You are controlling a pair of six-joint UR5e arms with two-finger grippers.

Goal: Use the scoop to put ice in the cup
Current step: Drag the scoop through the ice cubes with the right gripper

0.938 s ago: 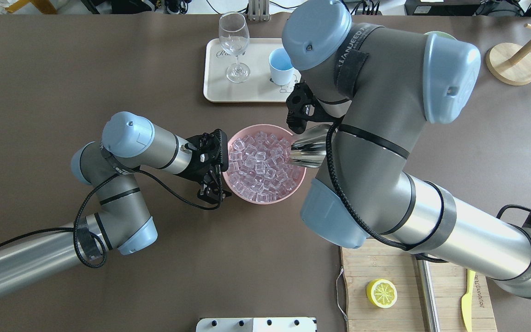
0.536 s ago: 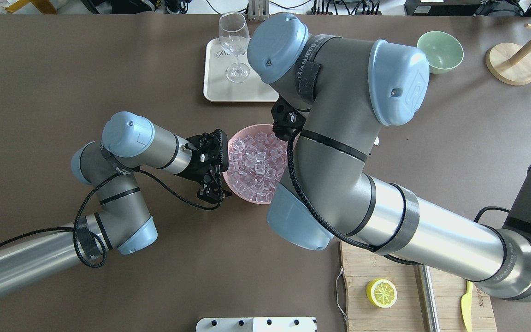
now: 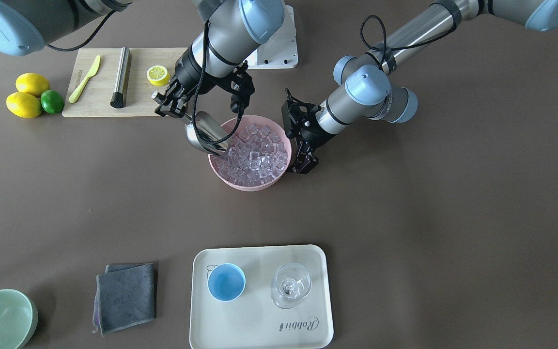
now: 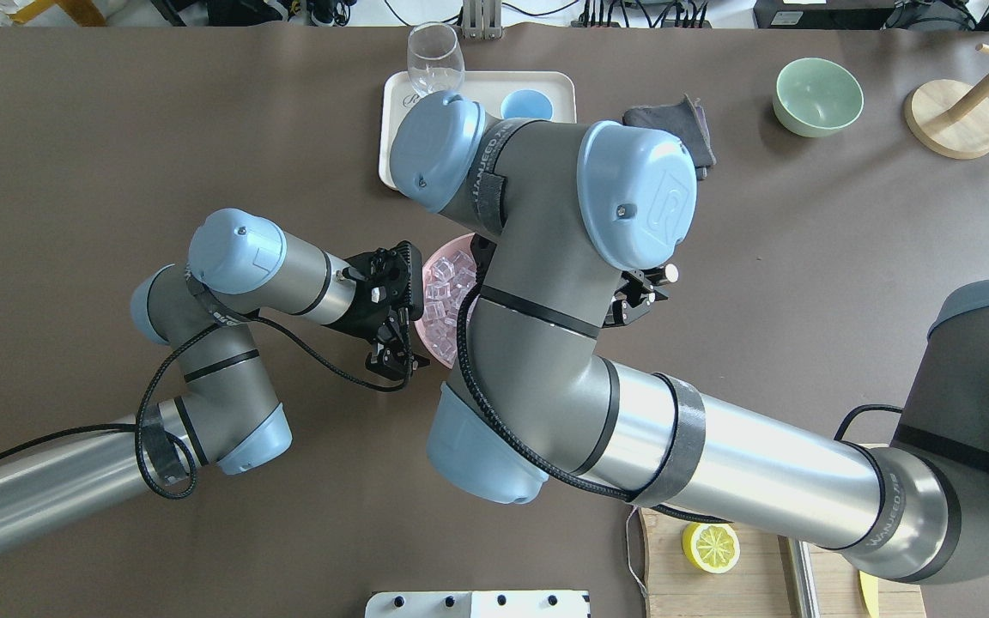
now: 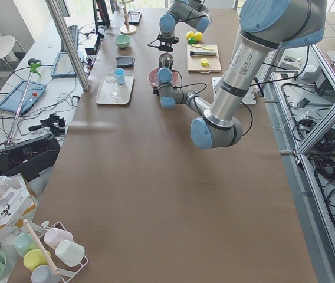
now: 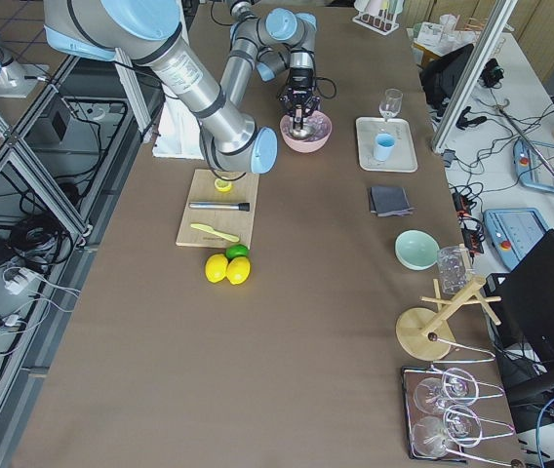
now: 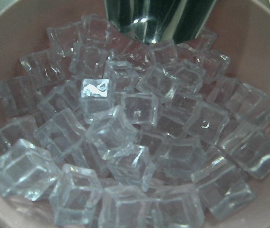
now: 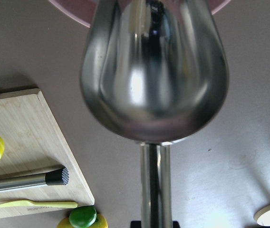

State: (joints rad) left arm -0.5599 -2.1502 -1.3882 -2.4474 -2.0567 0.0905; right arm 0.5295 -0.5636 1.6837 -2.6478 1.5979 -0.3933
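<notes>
The ice (image 3: 255, 152) fills a pink bowl (image 3: 240, 183) at mid-table and shows close up in the left wrist view (image 7: 125, 142). My right gripper (image 3: 170, 104) is shut on the rod handle of the steel scoop (image 3: 205, 132). The scoop tilts down, its lip in the ice at the bowl's rim, and its trough looks empty. It fills the right wrist view (image 8: 154, 71). My left gripper (image 3: 303, 162) is open and lies against the outside of the bowl's opposite side. The light-blue cup (image 3: 226, 282) stands empty on the tray (image 3: 201, 334).
A stemmed glass (image 3: 290, 286) stands beside the cup on the tray. A grey cloth (image 3: 126, 296) and a pale green bowl (image 3: 0, 317) lie further along. A cutting board (image 3: 138, 104) behind the scoop holds a steel cylinder (image 3: 120, 77), a yellow knife (image 3: 85, 79) and half a lemon (image 3: 158, 75).
My right arm has swung across over the pink bowl and now hides most of it and the scoop in the overhead view. The left arm has not moved.
</notes>
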